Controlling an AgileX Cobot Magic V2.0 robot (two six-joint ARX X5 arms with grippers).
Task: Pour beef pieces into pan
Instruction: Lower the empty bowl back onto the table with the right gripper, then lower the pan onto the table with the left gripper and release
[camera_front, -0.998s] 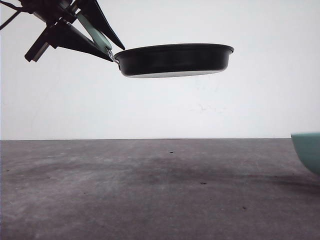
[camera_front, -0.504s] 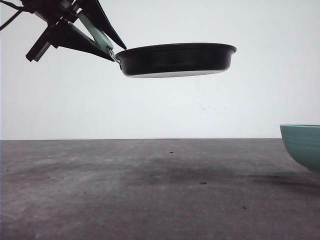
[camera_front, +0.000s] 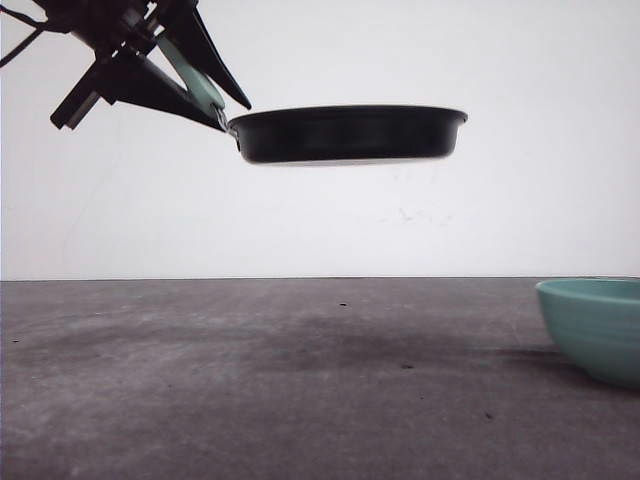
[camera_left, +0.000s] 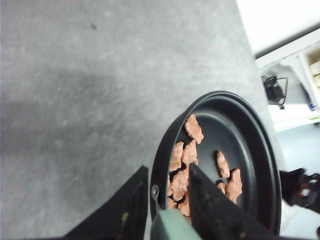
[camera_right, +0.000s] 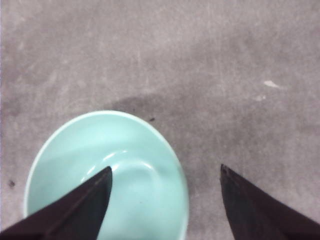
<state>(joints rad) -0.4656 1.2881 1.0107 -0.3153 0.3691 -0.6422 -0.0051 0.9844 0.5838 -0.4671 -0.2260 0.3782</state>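
Note:
The black pan (camera_front: 350, 135) hangs level, high above the table. My left gripper (camera_front: 232, 112) is shut on its mint-green handle (camera_front: 190, 72). In the left wrist view the gripper (camera_left: 168, 172) clamps the handle (camera_left: 170, 227), and the pan (camera_left: 245, 145) holds several reddish-brown beef pieces (camera_left: 187, 155) spread along its near side. My right gripper (camera_right: 165, 168) is open. One finger is over the inside of an empty teal bowl (camera_right: 60, 150) and the other is outside its rim, over the table.
The teal bowl (camera_front: 595, 330) sits on the grey table (camera_front: 300, 380) at the right edge of the front view. A white wall stands behind the table.
The teal bowl has come in from the right edge, moving left and down onto the table. The pan has dropped slightly and sits more level.

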